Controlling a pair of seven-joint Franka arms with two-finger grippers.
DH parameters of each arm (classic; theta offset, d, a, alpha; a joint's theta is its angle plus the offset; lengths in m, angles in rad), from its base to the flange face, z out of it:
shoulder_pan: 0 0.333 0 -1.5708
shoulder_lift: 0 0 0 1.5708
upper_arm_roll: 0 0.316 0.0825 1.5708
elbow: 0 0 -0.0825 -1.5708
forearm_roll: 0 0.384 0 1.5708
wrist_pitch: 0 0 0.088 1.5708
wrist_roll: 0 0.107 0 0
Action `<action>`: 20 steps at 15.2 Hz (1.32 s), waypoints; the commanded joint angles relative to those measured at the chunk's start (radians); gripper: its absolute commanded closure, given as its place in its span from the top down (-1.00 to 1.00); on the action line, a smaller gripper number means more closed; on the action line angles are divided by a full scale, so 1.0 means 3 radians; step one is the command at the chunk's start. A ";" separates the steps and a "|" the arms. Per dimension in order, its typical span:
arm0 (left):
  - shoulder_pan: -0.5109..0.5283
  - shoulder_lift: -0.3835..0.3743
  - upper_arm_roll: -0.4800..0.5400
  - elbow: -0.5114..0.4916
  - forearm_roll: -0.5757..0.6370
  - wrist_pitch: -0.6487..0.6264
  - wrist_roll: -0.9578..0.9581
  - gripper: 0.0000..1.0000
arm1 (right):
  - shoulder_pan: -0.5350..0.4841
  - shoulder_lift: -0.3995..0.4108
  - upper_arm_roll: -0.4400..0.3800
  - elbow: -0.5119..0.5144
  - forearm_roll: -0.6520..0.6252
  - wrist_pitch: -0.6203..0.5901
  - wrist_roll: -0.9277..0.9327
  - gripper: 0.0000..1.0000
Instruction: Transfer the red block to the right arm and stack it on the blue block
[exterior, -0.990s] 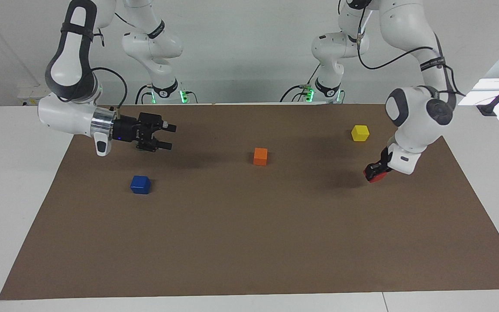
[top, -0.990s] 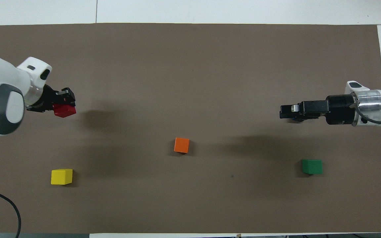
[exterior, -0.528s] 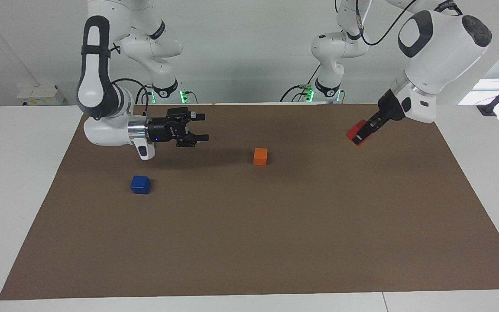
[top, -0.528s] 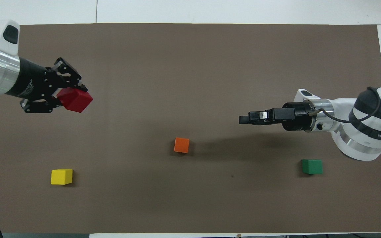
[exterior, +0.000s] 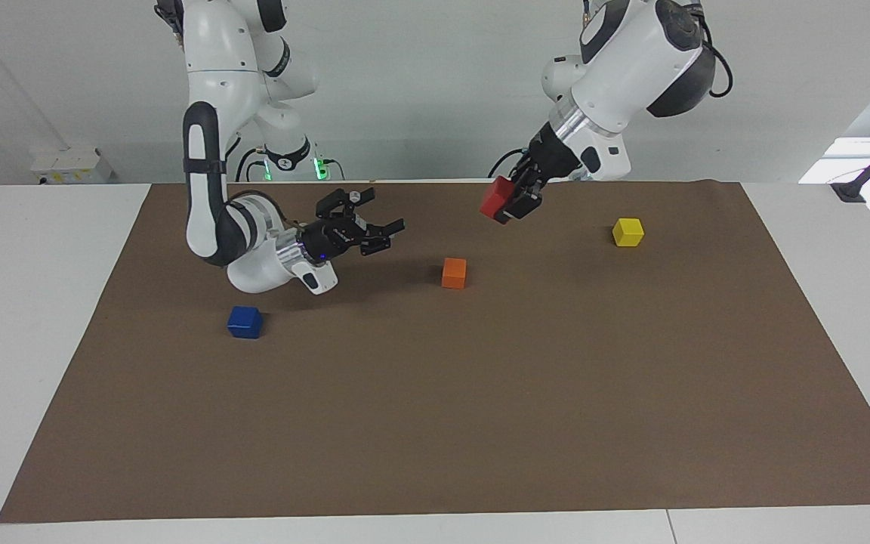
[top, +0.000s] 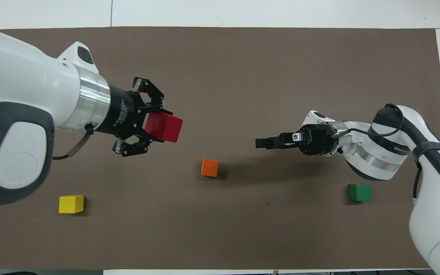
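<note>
The left gripper (exterior: 512, 201) (top: 146, 116), raised over the brown mat (exterior: 435, 423), clamps the red block (exterior: 495, 198) (top: 164, 128). At its nine o'clock in the facing view, the right gripper (exterior: 378, 227) (top: 262, 143) hovers with fingers spread wide. The blue block (exterior: 245, 322) lies at seven o'clock of that gripper, the orange cube (exterior: 454, 273) (top: 209, 167) between both.

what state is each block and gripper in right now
red block: held in the air by the left gripper
left gripper: shut on the red block, raised over the mat
right gripper: open, empty, raised over the mat
blue block: resting on the mat, untouched
orange block: resting on the mat
yellow block: resting on the mat
green block: resting on the mat
</note>
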 commanded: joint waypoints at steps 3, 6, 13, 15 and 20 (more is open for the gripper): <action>-0.0306 -0.0240 0.0056 -0.0340 -0.0348 0.0430 -0.0681 -1.00 | 0.0306 0.0456 -0.0012 0.0082 0.0437 -0.0646 -0.0263 1.00; -0.0460 -0.0240 0.0056 -0.0437 -0.0348 0.0834 -0.1025 -1.00 | 0.0296 0.0534 0.0115 0.0113 0.0468 -0.0755 -0.0289 1.00; -0.0578 -0.0419 0.0056 -0.0851 -0.0348 0.1085 -0.1067 -1.00 | 0.0337 0.0605 0.0346 0.0215 0.0995 -0.0653 -0.0268 1.00; -0.0613 -0.0465 0.0056 -0.0928 -0.0348 0.1091 -0.1067 -1.00 | 0.0408 0.0605 0.0346 0.0215 0.1071 -0.0643 -0.0279 1.00; -0.0685 -0.0480 0.0046 -0.0974 -0.0348 0.1223 -0.1107 -1.00 | 0.0469 0.0605 0.0346 0.0220 0.1087 -0.0531 -0.0442 0.70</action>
